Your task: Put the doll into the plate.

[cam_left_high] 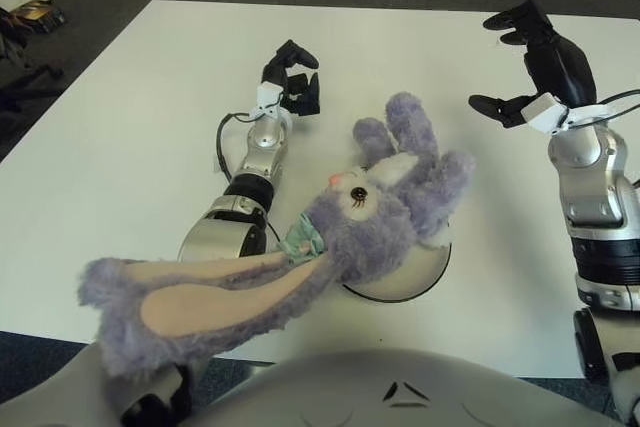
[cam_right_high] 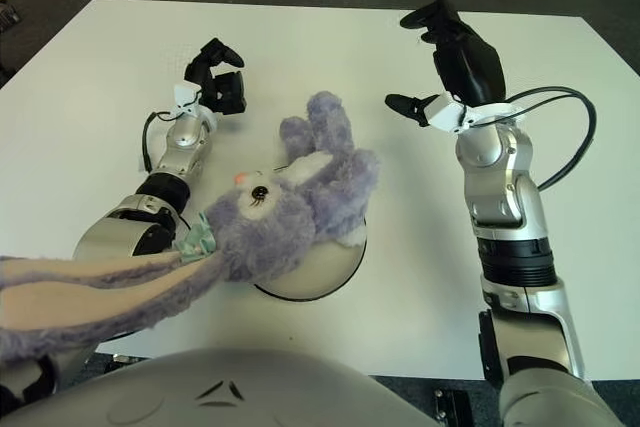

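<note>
Left hand [cam_left_high: 292,82]: lies out on the table [cam_left_high: 130,117], up and left of the doll, fingers curled in, gripping nothing. Apart from the doll; idle.

Doll [cam_left_high: 375,212]: purple plush rabbit, lies to the right of and below the left hand, down and left of the right hand. Its body and head sit over the plate [cam_left_high: 415,272], covering most of it; only the plate's front-right rim shows. Two long ears trail off left toward the near table edge, well past the rim. No hand touches it.

Right hand [cam_left_high: 540,67]: raised above the table, up and right of the doll, fingers spread, holding nothing. Clear gap between it and the plush.

Progress, judged: doll released and resting on the plate, so the placing looks essentially done. What is left, if anything: the ears hanging out of the plate, and bringing the right arm home.

Count: one doll, one plate, two hands, one table.
</note>
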